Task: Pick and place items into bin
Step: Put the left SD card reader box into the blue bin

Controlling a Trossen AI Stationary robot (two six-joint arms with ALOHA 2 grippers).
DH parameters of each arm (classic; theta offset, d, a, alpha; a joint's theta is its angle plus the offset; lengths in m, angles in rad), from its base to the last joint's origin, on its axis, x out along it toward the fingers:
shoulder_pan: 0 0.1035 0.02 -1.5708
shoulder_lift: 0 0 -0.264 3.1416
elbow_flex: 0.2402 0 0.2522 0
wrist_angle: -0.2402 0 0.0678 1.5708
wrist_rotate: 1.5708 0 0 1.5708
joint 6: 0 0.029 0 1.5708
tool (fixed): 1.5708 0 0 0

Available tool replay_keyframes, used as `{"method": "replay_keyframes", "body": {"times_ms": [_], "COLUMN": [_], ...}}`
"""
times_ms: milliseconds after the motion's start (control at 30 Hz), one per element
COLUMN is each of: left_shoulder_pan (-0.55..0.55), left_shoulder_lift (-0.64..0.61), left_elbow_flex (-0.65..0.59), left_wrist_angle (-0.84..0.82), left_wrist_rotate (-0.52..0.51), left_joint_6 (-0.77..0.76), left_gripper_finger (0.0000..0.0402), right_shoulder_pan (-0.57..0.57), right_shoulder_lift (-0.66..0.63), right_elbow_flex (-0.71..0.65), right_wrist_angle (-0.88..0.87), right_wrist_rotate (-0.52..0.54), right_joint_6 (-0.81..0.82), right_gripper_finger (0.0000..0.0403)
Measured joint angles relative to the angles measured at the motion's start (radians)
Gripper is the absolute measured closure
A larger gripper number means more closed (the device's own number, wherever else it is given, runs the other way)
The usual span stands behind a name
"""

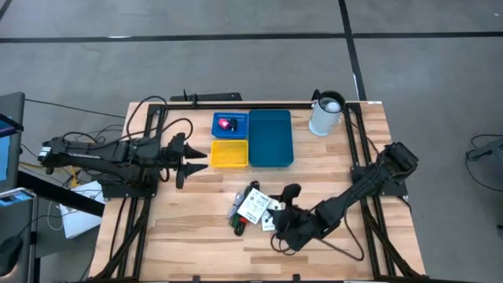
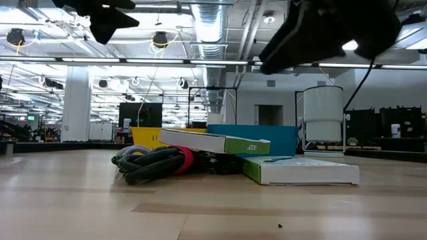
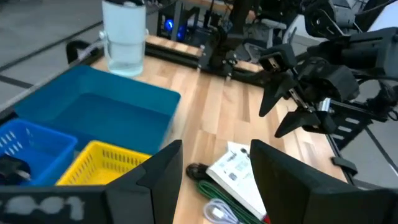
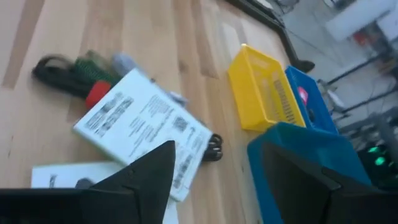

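Observation:
The items lie in a pile (image 1: 253, 209) on the table's near middle: white printed packets (image 4: 140, 127), one leaning on the pile (image 2: 213, 141) and one flat (image 2: 300, 170), beside green and black cord-like tools (image 4: 71, 70) with a red part (image 4: 96, 93). A red-pink piece (image 1: 228, 124) sits in the small blue basket (image 1: 230, 123). My right gripper (image 1: 283, 208) hovers open just right of the pile, above the table (image 4: 217, 168). My left gripper (image 1: 200, 159) waits open, left of the yellow basket (image 1: 229, 154), raised off the table (image 3: 214, 168).
The bins stand past the pile: a yellow basket (image 3: 106, 165), a small blue basket (image 3: 25, 146) and a large blue bin (image 1: 271, 137). A white jug (image 1: 326, 114) stands near the far right corner. Dark frame rails run along both sides and the far edge.

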Motion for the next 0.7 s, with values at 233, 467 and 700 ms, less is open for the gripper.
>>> {"method": "replay_keyframes", "body": {"times_ms": [233, 467, 700], "left_shoulder_pan": [-0.054, -0.087, -0.109], "left_shoulder_lift": [0.018, 0.017, 0.017], "left_elbow_flex": [-0.017, -0.017, -0.017], "left_wrist_angle": [-0.002, 0.000, -0.002], "left_wrist_rotate": [-0.015, -0.027, -0.027], "left_joint_6": [-0.021, -0.018, -0.017], "left_gripper_finger": [0.0225, 0.0225, 0.0225], "right_shoulder_pan": [0.017, 0.026, 0.068], "right_shoulder_lift": [0.121, 0.304, 0.433], "right_elbow_flex": [0.113, 0.282, 0.503], "right_wrist_angle": [-0.005, -0.020, -0.138], "right_wrist_rotate": [0.015, 0.123, 0.267], "right_joint_6": [-0.132, -0.304, -0.320], "right_gripper_finger": [0.0158, 0.0158, 0.0158]}}
